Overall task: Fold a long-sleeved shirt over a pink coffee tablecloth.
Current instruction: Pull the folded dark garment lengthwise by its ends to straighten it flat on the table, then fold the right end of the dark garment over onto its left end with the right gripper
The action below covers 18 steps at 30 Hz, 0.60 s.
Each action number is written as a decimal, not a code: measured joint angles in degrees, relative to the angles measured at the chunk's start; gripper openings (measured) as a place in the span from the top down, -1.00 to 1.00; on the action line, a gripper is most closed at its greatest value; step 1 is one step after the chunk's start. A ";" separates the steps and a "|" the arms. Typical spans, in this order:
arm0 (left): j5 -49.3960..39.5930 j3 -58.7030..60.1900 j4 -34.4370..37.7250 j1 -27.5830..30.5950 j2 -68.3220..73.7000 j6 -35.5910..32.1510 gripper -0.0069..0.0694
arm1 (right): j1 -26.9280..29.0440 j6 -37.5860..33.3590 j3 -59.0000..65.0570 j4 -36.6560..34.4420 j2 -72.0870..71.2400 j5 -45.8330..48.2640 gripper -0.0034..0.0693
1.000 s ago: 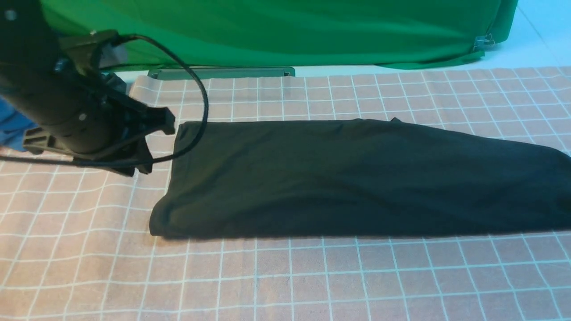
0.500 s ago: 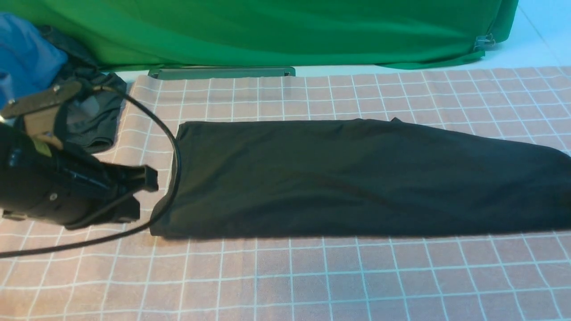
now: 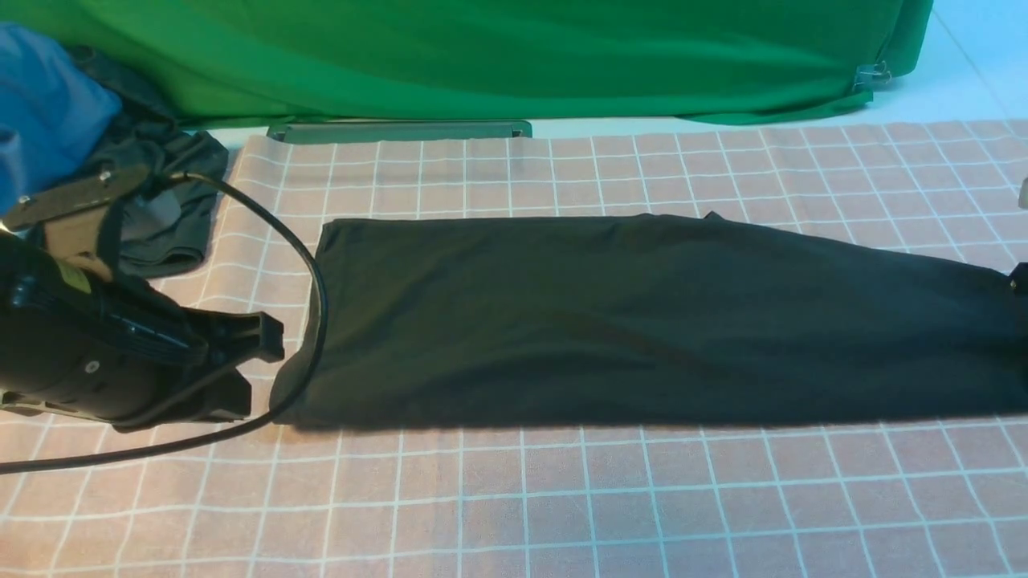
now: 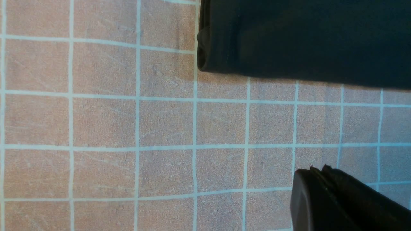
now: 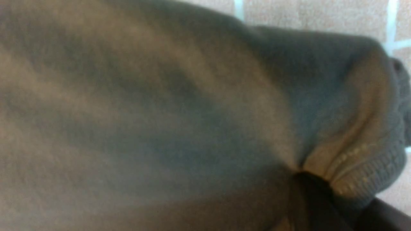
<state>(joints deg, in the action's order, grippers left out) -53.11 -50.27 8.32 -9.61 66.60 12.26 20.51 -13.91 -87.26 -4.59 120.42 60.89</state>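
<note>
Probably soft, limp and light, the long-sleeved shirt (image 3: 642,321) lies in a long folded band on the pink coffee tablecloth (image 3: 562,498), best lifted by its end corners; right pincer (image 5: 305,184) pinches its ribbed edge, left pincer (image 4: 318,173) closed, empty, nearby.

Open room runs along the near strip of the pink coffee tablecloth (image 3: 562,506) and a narrower far strip, while the long-sleeved shirt (image 3: 642,321) bars the middle, with the left tool (image 3: 269,341) and its cable (image 3: 322,297) crowding its left end.

One shirt (image 3: 642,321), one tablecloth (image 3: 562,498), one green cloth (image 3: 522,56), two other garments (image 3: 40,104) (image 3: 173,209)
</note>
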 joint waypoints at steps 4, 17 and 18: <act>-0.59 0.00 0.02 0.00 0.00 0.00 0.79 | 0.00 2.16 -2.60 2.70 -0.50 3.21 0.70; 0.76 -0.26 -0.03 0.00 0.00 -0.23 0.79 | -9.35 4.47 -14.11 -5.18 -12.86 8.37 0.70; 0.58 -0.59 -0.21 0.00 0.00 -0.23 0.79 | -11.97 4.47 -14.17 -5.64 -13.82 8.43 0.70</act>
<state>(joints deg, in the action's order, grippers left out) -52.53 -50.85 8.11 -9.61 66.60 12.04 8.54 -9.43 -101.43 -10.23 106.60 69.32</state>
